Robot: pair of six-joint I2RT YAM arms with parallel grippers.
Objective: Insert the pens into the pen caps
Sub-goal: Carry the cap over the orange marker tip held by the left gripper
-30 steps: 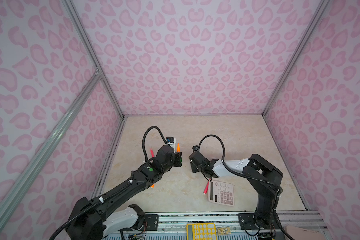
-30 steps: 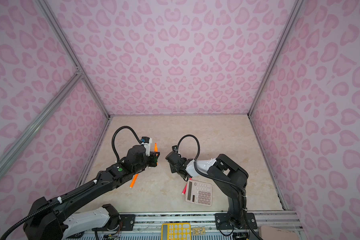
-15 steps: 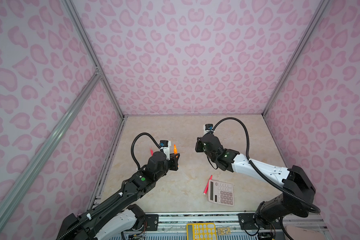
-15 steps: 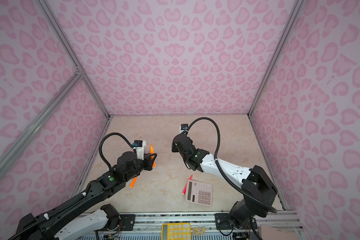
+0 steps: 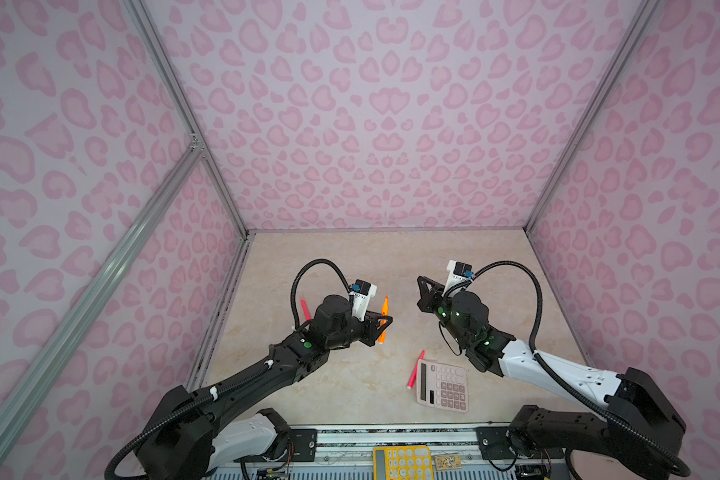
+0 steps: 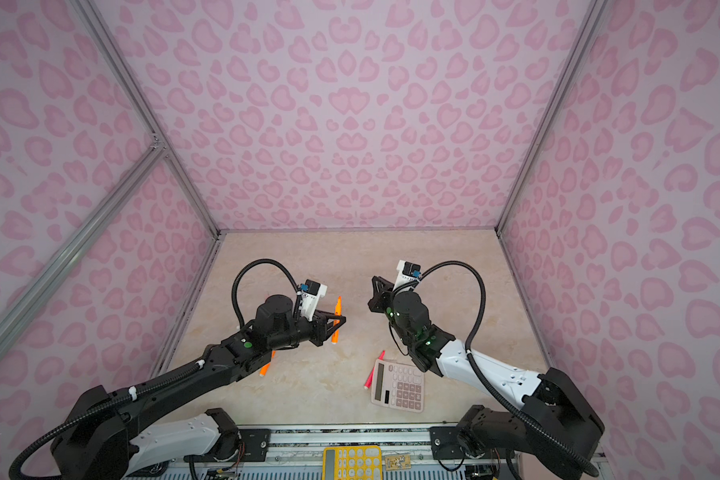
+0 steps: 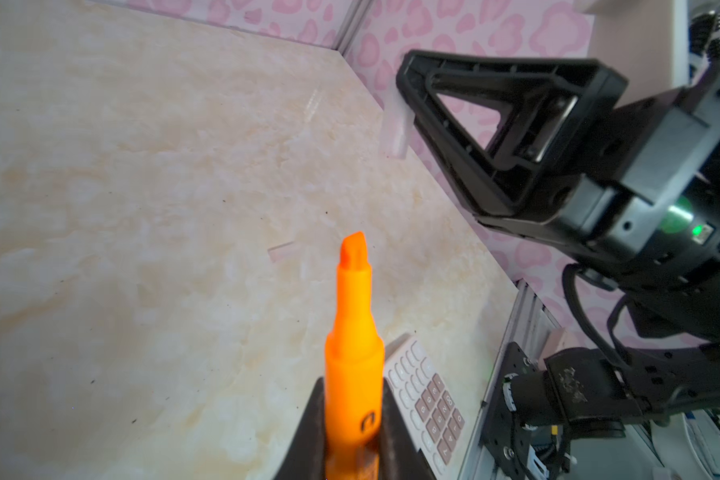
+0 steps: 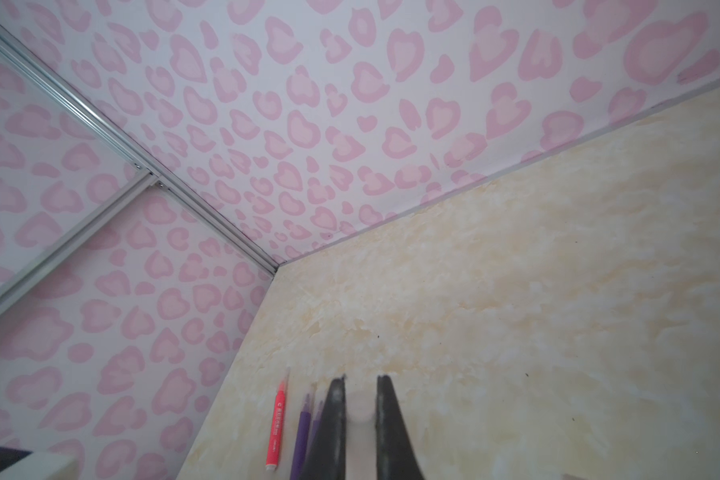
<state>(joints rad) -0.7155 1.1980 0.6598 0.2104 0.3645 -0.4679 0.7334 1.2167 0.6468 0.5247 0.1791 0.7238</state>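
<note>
Orange pen (image 7: 352, 316) clamped in the raised left end effector (image 7: 352, 390); right end effector (image 8: 360, 380), facing it, pinches a clear cap (image 7: 393, 137).

Past the calculator (image 5: 443, 385) toward the back wall, the table (image 5: 391, 257) lies open, save faint clear caps (image 7: 282, 251). A pink-red pen (image 5: 415, 370) lies along the calculator's edge.
</note>
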